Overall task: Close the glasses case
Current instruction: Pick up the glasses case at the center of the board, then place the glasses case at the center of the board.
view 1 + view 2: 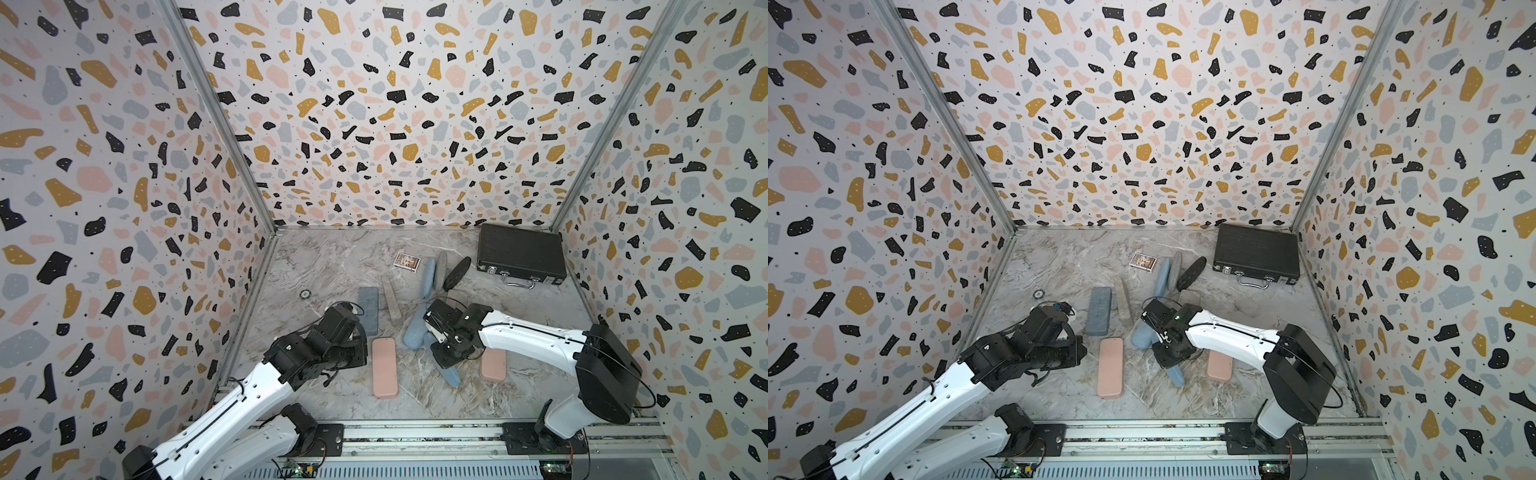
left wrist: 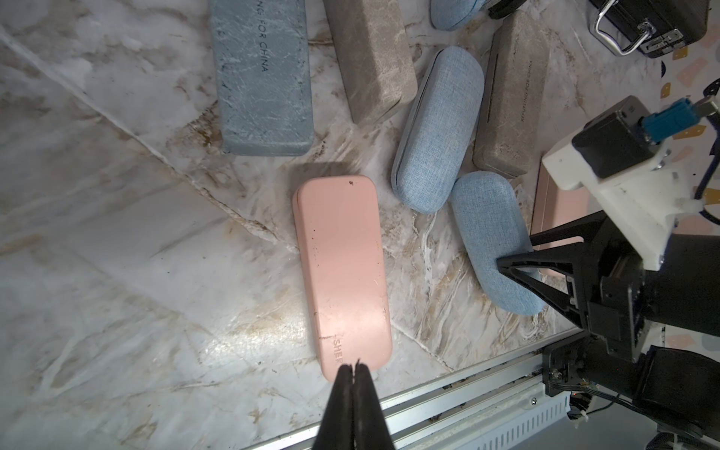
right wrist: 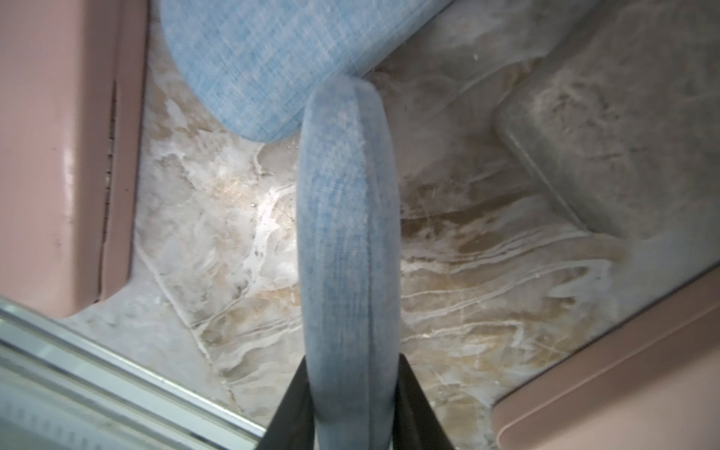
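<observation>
A light blue fabric glasses case lies near the front middle of the marble table. My right gripper is shut on it across its thickness. In the right wrist view the glasses case shows edge-on, its two halves together with only a thin seam between them. Two black fingers press on its fabric shell. My left gripper is shut and holds nothing. It hovers over the near end of a pink case.
A second blue fabric case touches the held one. A blue-grey box case, a grey case, a second pink case, a black oval case, a card box and a black briefcase surround them. A metal rail runs along the front.
</observation>
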You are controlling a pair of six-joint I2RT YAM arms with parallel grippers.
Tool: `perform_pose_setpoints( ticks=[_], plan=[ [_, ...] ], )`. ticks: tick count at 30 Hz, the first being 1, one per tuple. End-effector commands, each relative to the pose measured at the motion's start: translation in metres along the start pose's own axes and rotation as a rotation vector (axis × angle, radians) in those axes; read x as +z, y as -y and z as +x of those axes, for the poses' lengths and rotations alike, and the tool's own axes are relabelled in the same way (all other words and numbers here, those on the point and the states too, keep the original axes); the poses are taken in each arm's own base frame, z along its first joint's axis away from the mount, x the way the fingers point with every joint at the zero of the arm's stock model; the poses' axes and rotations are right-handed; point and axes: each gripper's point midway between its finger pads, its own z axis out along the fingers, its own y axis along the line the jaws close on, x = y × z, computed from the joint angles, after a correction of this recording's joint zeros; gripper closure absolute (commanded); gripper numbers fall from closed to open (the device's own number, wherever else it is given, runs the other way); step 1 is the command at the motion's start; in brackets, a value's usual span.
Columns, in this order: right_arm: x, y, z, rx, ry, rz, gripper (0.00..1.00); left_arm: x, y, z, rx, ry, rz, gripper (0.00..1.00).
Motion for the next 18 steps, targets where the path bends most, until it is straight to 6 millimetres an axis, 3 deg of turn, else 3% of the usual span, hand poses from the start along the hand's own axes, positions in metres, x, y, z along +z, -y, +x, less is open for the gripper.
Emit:
perform_pose_setpoints(
  ticks=[1, 6, 9, 14, 18],
  plan=[
    [-0.011, -0.023, -0.003, 0.159, 0.052, -0.153, 0.84, 0.008, -0.001, 0.004, -0.004, -0.019, 0.012, 0.93],
    [0.001, -0.039, -0.002, 0.349, 0.097, -0.329, 0.82, 0.020, -0.010, 0.015, -0.021, -0.062, -0.014, 0.93],
    [0.010, -0.040, -0.003, 0.413, 0.118, -0.374, 0.81, 0.022, -0.011, 0.017, -0.028, -0.066, -0.013, 0.93],
    [0.022, -0.033, -0.010, 0.451, 0.113, -0.362, 0.81, 0.021, -0.011, 0.016, -0.030, -0.064, -0.016, 0.93],
    [0.028, -0.015, -0.023, 0.496, 0.124, -0.334, 0.81, 0.021, -0.011, 0.016, -0.030, -0.065, -0.022, 0.93]
  ],
)
